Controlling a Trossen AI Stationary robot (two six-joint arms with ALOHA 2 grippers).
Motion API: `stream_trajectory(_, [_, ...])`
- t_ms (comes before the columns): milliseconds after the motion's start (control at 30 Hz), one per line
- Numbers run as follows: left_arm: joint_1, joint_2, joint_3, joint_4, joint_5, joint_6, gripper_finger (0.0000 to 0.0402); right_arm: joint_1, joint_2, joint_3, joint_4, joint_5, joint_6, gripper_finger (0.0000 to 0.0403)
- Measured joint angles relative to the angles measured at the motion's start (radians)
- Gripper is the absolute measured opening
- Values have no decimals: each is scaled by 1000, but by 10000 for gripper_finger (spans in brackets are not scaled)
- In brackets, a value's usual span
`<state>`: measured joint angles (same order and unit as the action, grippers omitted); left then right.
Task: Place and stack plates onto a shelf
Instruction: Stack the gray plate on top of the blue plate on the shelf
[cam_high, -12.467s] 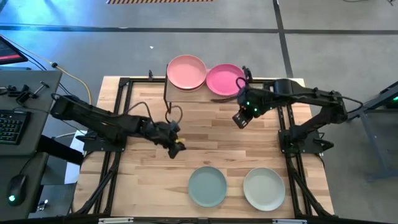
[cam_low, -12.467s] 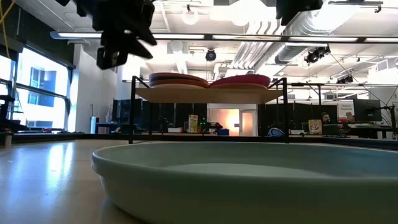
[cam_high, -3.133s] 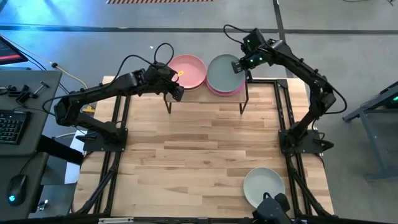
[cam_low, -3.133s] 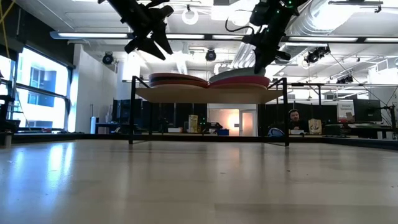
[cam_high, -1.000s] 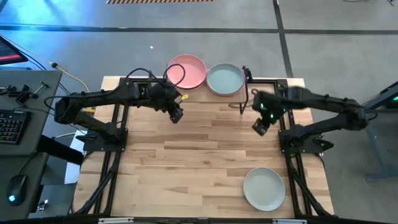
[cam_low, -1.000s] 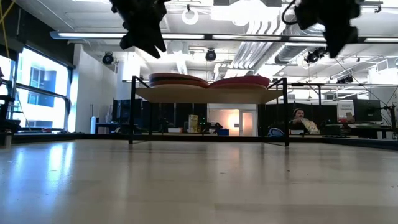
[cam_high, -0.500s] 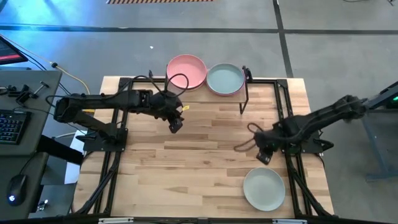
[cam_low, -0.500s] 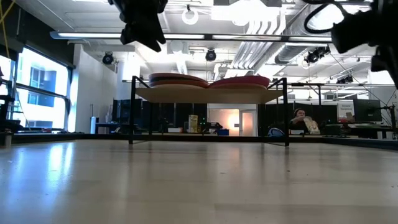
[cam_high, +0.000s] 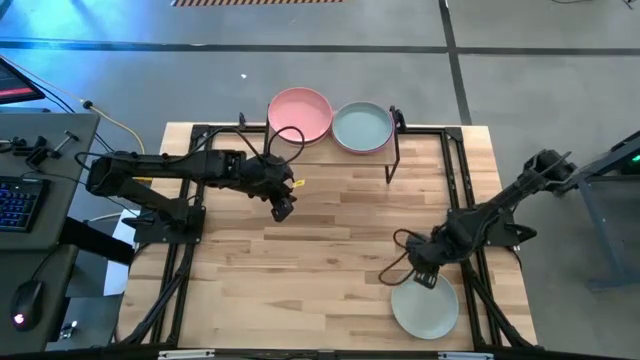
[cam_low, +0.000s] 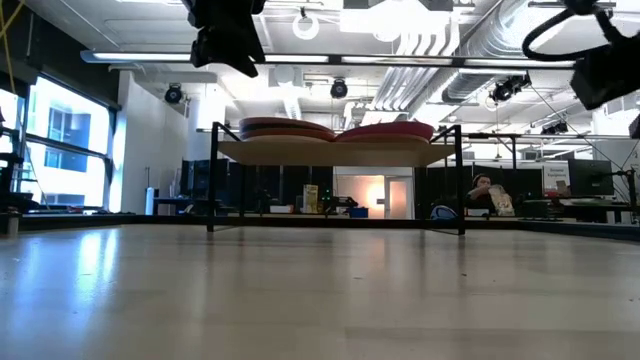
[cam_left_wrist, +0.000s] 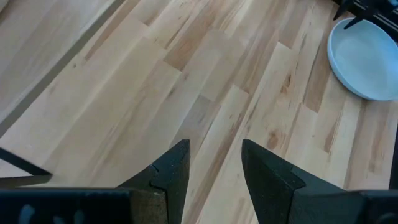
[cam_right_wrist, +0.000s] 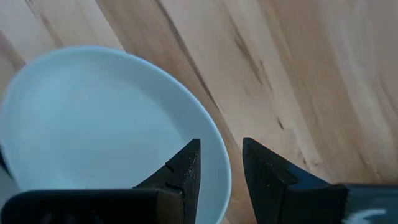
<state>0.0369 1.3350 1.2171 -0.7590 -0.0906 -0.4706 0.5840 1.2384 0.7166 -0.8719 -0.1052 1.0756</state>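
The shelf (cam_low: 335, 152) stands at the table's far edge. On it are a pink plate (cam_high: 300, 112) on the left and a pale teal plate (cam_high: 361, 127) on the right, each on top of other plates; the stacks also show in the low view (cam_low: 385, 130). An off-white plate (cam_high: 424, 308) lies flat on the table at the near right. My right gripper (cam_high: 422, 277) is open over that plate's far rim (cam_right_wrist: 221, 186), one finger on each side of it. My left gripper (cam_high: 283, 208) is open and empty above the table's middle left.
The bare wooden tabletop (cam_high: 330, 240) stretches between the shelf and the off-white plate, which also shows in the left wrist view (cam_left_wrist: 367, 59). Black frame rails (cam_high: 462, 200) run along the table's left and right sides. A person sits in the room beyond the table (cam_low: 482, 195).
My right gripper has gone from near the shelf's right legs toward the table's near edge and down, to the far rim of the off-white plate. My left gripper has drifted a little toward the far edge. The pale teal plate has gone from the table onto the shelf's right stack; the other plates have stayed where they were.
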Motion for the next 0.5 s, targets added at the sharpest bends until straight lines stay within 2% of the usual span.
stream_trajectory(200, [-7,0,0,1,0,-14,133,42,89,0,5,42,8,99])
stream_trajectory(500, [-7,0,-1,2,-3,-23,133,62,159,1,75,43,1,99])
